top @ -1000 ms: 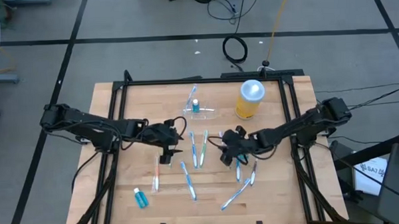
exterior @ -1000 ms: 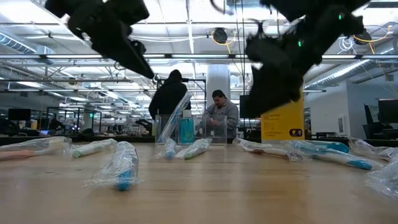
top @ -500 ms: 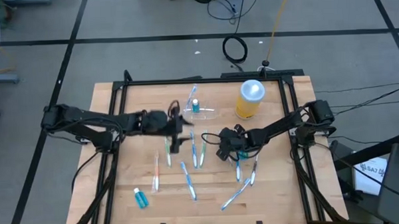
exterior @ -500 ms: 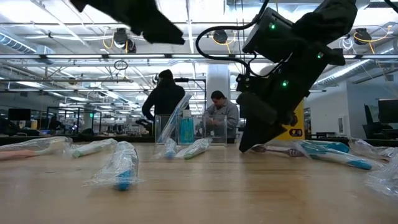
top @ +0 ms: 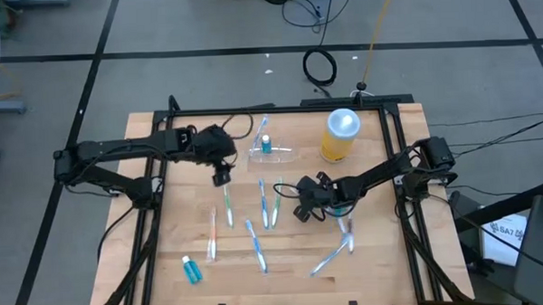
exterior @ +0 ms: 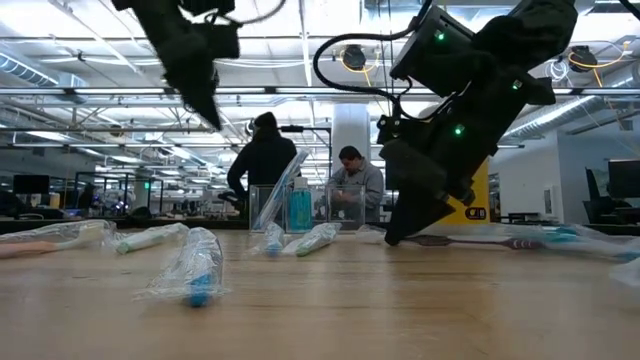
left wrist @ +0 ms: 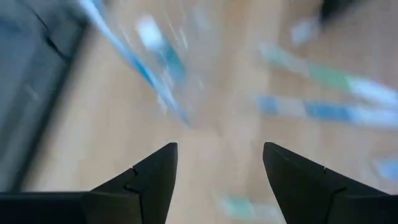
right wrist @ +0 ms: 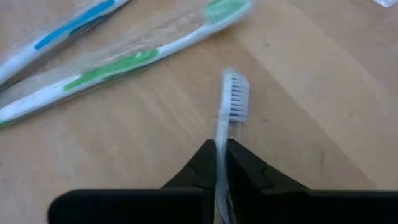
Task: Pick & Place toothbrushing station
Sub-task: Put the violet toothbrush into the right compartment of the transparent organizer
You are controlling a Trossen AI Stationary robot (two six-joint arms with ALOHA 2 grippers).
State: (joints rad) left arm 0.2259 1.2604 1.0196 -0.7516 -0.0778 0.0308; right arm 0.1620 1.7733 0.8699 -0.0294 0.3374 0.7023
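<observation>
The toothbrushing station [top: 270, 152], a small clear holder with a blue tube and a brush in it, stands at the table's far middle; the low view shows it too [exterior: 297, 208]. My left gripper [top: 222, 179] hangs open to its left, above the wood, and nothing shows between its fingers [left wrist: 219, 147]. My right gripper [top: 301, 212] is down at the table's middle right, shut on a wrapped toothbrush [right wrist: 232, 99] with white bristles. Several other wrapped toothbrushes [top: 267, 202] lie flat on the table. My right gripper pinches the toothbrush's neck [right wrist: 221, 134], just behind the bristle head, between its two fingers. The fingers slant down from the table's right side and lie along the brush, whose head sticks out past them. The brush is low over the wood; whether it is clear of it I cannot tell.
A yellow jar with a white lid [top: 340, 135] stands at the far right, next to the station. A blue tube [top: 191, 269] lies near the front left. A green-marked and a blue-marked brush lie just beyond my right gripper. People stand in the room behind the table [exterior: 270, 160].
My right gripper has come down to the table and shut on the toothbrush. My left gripper, still open, has gone toward the table's far edge. The wrapped brushes at the near right have shifted.
</observation>
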